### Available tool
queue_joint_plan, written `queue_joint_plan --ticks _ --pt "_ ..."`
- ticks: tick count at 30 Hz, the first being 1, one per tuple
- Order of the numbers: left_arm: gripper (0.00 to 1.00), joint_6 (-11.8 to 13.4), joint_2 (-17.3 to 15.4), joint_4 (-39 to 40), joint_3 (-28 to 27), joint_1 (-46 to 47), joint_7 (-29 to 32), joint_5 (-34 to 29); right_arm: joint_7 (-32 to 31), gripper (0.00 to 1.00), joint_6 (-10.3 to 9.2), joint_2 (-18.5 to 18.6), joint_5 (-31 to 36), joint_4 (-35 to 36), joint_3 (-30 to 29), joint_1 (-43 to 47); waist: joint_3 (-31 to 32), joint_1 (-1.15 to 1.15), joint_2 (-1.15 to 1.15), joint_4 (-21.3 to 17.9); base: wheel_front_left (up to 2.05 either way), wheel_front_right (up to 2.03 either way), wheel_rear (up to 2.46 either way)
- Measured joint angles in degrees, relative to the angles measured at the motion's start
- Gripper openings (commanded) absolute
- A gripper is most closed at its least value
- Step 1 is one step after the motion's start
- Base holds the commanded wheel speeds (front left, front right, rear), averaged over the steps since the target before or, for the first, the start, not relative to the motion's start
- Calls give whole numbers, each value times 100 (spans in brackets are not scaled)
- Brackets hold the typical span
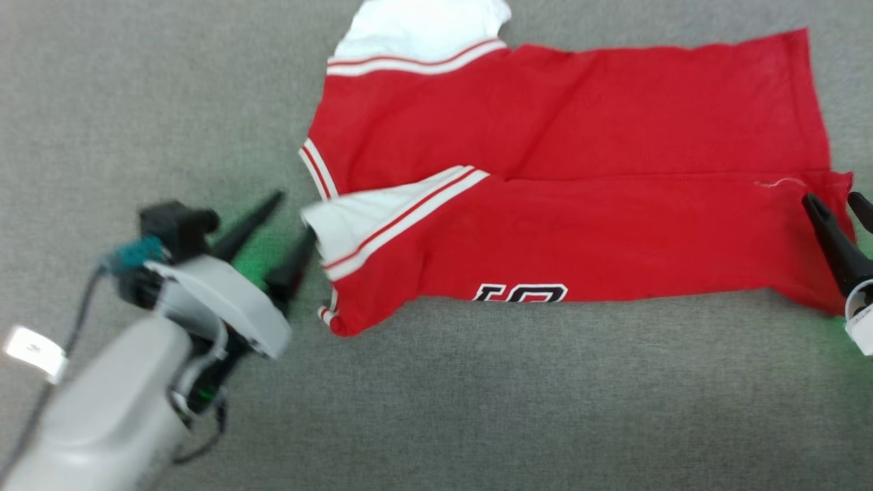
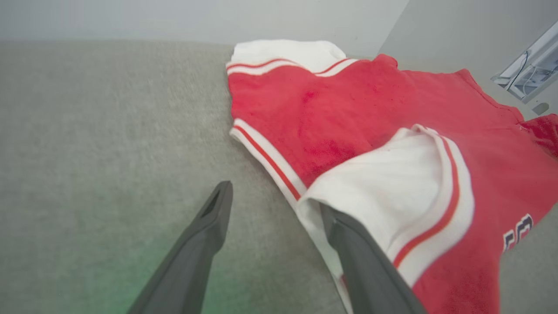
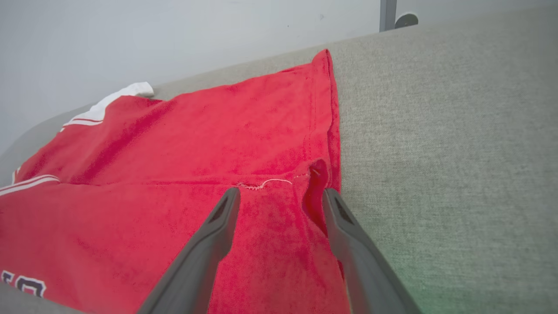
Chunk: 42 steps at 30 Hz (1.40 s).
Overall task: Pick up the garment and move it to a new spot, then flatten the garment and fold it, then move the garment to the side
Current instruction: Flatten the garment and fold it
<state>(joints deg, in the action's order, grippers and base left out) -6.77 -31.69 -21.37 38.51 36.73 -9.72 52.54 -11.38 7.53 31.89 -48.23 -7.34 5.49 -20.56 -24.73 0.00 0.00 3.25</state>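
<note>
Nearest the camera, the pale left forearm is reaching in from the lower left, and the left gripper [image 1: 294, 215] [image 2: 274, 198] is standing released, its fingers spread. One finger is resting over bare grey fabric surface [image 1: 477, 395] while the other is lying against the edge of a white sleeve [image 2: 383, 196]. At the lower right, the right gripper [image 1: 831, 198] [image 3: 281, 194] is also hanging unclenched, its two dark fingers straddling the hem corner with red cloth showing between them, not pinched. The garment [image 1: 580, 225] [image 2: 331, 113] [image 3: 196, 144] is lying spread sideways across the grey surface between the two grippers, neck end toward the left one, hem toward the right. Its near half is folding up over the middle, so a sliver of black, white-outlined print [image 1: 520, 293] is peeking out along the near edge. Beyond the fold line, the far half is lying flat and red. Farthest off, the second white sleeve [image 1: 419, 27] is sticking out past the striped trim, with a pale wall [image 3: 130, 43] rising behind the surface.
</note>
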Motion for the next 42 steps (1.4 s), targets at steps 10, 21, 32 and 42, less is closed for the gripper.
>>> queue_joint_plan --ticks 10,21,32,42 --pt "100 794 -937 1395 73 400 1845 -34 258 100 0 -21 42 -37 19 51 529 0 0 -34 0 0 0" --pt "100 1628 -1528 2888 681 410 5002 875 280 100 0 -81 90 87 24 40 379 0 0 -132 0 0 0" --pt "100 1474 -1129 2123 666 594 5308 1346 299 100 0 -90 89 127 51 -194 -30 0 0 -308 0 0 0" --pt "0 962 -913 1663 556 672 4945 1501 -216 100 0 363 272 267 224 -208 -239 0 0 -393 0 0 0"
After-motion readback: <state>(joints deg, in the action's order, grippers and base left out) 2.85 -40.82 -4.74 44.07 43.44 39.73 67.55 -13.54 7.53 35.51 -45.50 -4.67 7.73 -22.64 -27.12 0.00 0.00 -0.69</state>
